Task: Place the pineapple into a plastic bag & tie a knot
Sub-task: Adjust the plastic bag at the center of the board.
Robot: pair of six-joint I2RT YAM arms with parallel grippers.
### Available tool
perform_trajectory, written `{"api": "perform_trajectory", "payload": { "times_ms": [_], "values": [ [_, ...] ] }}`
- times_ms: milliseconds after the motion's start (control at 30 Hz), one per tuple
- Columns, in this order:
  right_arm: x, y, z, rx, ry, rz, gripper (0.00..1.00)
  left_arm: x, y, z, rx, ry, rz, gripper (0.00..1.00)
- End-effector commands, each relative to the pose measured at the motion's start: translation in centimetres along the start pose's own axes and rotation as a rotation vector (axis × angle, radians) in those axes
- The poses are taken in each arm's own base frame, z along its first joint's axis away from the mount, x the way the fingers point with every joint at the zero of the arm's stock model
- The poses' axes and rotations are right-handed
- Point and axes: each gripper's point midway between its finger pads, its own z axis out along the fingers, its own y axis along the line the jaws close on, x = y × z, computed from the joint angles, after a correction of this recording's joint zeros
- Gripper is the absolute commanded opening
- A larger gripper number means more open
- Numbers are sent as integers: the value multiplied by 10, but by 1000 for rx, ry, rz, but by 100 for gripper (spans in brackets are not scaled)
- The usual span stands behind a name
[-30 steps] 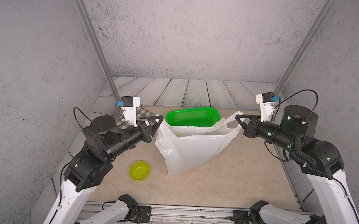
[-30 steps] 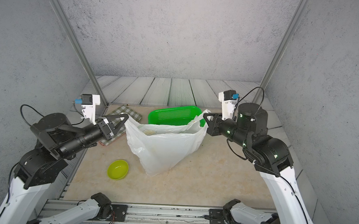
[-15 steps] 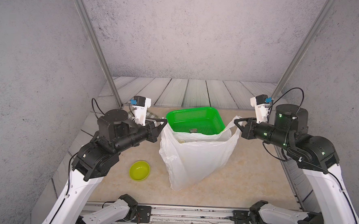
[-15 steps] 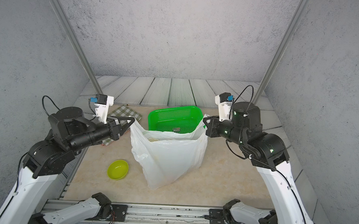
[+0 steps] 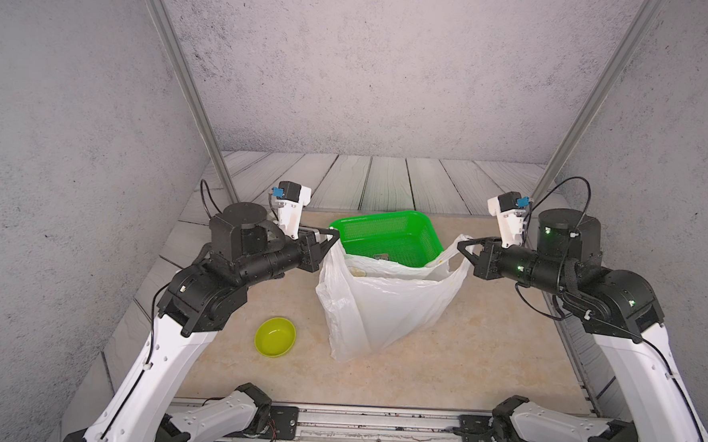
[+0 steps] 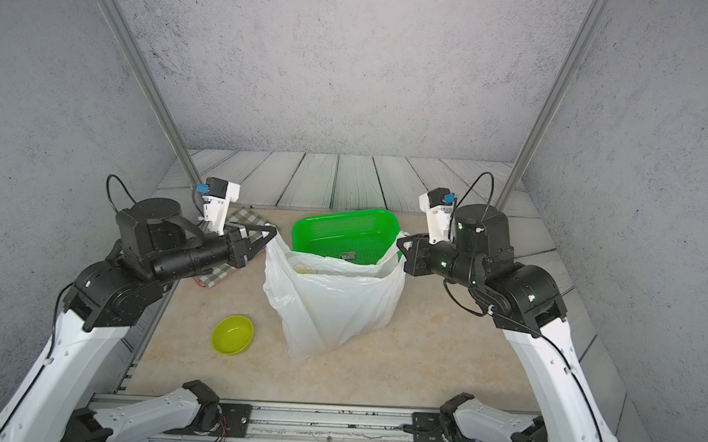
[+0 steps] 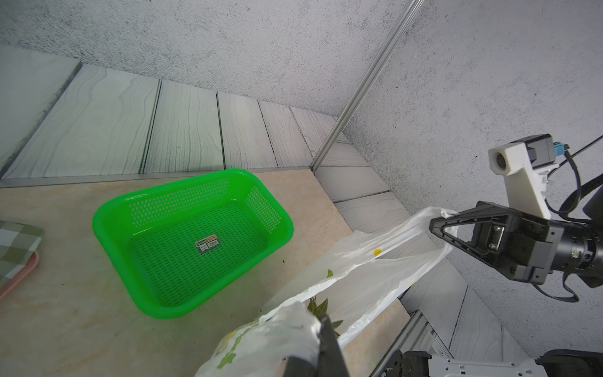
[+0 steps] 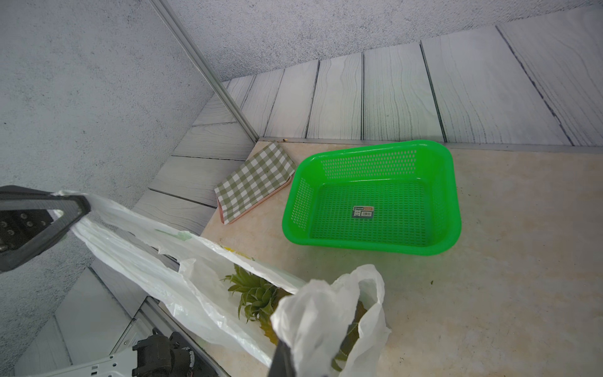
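Pineapple [image 8: 254, 295]: already inside plastic bag [image 5: 381, 310]. Bag top pinched tight at opposite sides by left gripper [image 5: 336, 234] and right gripper [image 5: 461, 246]. Knot: not yet tied.

- Green mesh basket [image 5: 385, 232], open side up, at the back middle of the counter [image 5: 482, 353]; visible in both top views and both wrist views.
- Small printed label [image 7: 208, 243], flat on the basket's floor, near its middle.
- Lime bowl [image 5: 275, 337], upright, front left on the counter, well apart from the basket.
- Checked green-and-white mat [image 8: 254, 182] with a pink edge, flat in the back left corner, near the basket, not touching it.
- Counter top beige and marbled.
- Grey wood-look planks [image 5: 387, 186] behind the counter and along both its sides.
- Speckled grey walls [image 5: 372, 85] on three sides.
- Two slanting metal posts [image 5: 185, 80] rising from the back corners.
- Metal rail [image 5: 375, 422] along the front edge.
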Motion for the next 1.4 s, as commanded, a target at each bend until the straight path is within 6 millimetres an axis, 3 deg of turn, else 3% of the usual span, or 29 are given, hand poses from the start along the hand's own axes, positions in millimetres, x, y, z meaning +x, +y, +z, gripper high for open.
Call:
{"api": "perform_trajectory", "payload": {
  "times_ms": [0, 267, 367, 500, 633, 867, 933, 1000, 1067, 1167, 1367],
  "values": [
    [-23, 13, -13, -46, -89, -35, 0, -35, -16, -3, 56, -107, 65, 0],
    [-30, 23, -17, -83, -85, -42, 0, -42, 1, 21, 27, -78, 85, 0],
    [-16, 13, -5, -58, -44, -23, 0, -35, 7, 28, 34, -50, 81, 0],
    [20, -7, 22, -21, 41, 22, 0, -12, 1, 39, 138, 6, 60, 0],
    [40, -20, 36, 16, 94, 42, 1, 7, -7, 37, 228, 24, 46, 0],
    [29, -15, 35, 6, 72, 29, 7, 15, -14, 27, 270, 30, 53, 0],
    [23, -13, 32, 2, 61, 21, 14, 16, -14, 26, 268, 33, 50, 0],
    [19, -13, 27, 16, 48, 13, 30, 17, -13, 25, 260, 33, 45, 0],
    [15, -18, 20, 53, 37, 4, 47, 16, -14, 24, 261, 32, 40, 9],
    [12, -26, 9, 114, 29, -5, 65, 16, -16, 22, 268, 32, 37, 25],
    [12, -44, -10, 236, 13, -16, 77, 21, -6, 16, 199, 46, 39, 44]
  ]
}}
